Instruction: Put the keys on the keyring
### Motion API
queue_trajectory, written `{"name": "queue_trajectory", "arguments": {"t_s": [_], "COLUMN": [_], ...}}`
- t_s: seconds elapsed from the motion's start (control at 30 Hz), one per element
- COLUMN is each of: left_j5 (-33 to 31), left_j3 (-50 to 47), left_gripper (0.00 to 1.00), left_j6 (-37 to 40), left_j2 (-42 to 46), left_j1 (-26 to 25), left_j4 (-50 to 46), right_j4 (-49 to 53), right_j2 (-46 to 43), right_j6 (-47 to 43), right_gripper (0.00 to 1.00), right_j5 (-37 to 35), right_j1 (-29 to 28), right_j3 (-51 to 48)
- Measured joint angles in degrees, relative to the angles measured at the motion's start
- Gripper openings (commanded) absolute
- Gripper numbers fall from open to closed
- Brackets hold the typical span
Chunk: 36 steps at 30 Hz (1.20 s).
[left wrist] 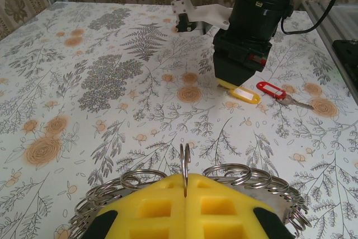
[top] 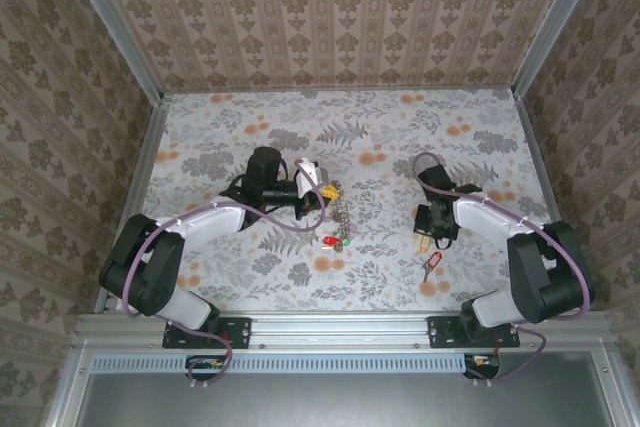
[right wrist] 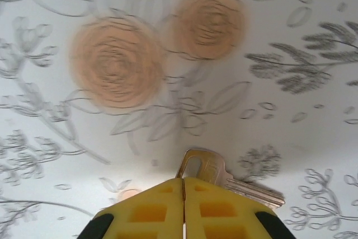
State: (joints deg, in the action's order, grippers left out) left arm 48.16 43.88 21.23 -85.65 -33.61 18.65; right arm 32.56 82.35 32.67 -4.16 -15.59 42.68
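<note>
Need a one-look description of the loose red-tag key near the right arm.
On the floral table, find the right gripper. Just toward its arm's base lies the red-tagged key, alone and clear of the gripper, unlike the yellow-tagged key under it.

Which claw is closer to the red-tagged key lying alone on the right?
The right. The right gripper is just beyond the red-tagged key, shut on a metal key; the left gripper is far to its left, clamping the keyring.

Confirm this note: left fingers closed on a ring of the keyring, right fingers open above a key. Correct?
Not open: the right fingers are shut on the key, as the right wrist view shows. The left fingers are closed on a ring of the keyring.
</note>
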Motion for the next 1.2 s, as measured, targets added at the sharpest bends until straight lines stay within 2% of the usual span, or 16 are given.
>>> {"name": "queue_trajectory", "arguments": {"t_s": [0.23, 0.4, 0.67, 0.77, 1.2], "left_j5": [0.02, 0.02, 0.04, 0.04, 0.07], "left_j3": [0.0, 0.0, 0.0, 0.0, 0.0], "left_gripper": [0.0, 0.0, 0.0, 0.0, 0.0], "left_j6": [0.0, 0.0, 0.0, 0.0, 0.0], "left_j2": [0.0, 0.0, 0.0, 0.0, 0.0], "left_j1": [0.35, 0.39, 0.39, 0.39, 0.39], "left_j4": [-0.13, -0.39, -0.66, -0.66, -0.87], "right_j4": [0.26, 0.46, 0.9, 1.11, 2.38], "right_j2": [5.42, 5.7, 5.7, 5.68, 5.68], "right_j6": [-3.98, -5.75, -5.97, -5.95, -5.86], "right_gripper": [0.11, 0.15, 0.15, 0.12, 0.15], "right_j5": [0.02, 0.0, 0.02, 0.0, 0.02], "right_j1": [-4.04, -4.17, -4.17, -4.17, -4.17], "right_j3": [4.44, 4.55, 4.98, 4.98, 5.03]}}
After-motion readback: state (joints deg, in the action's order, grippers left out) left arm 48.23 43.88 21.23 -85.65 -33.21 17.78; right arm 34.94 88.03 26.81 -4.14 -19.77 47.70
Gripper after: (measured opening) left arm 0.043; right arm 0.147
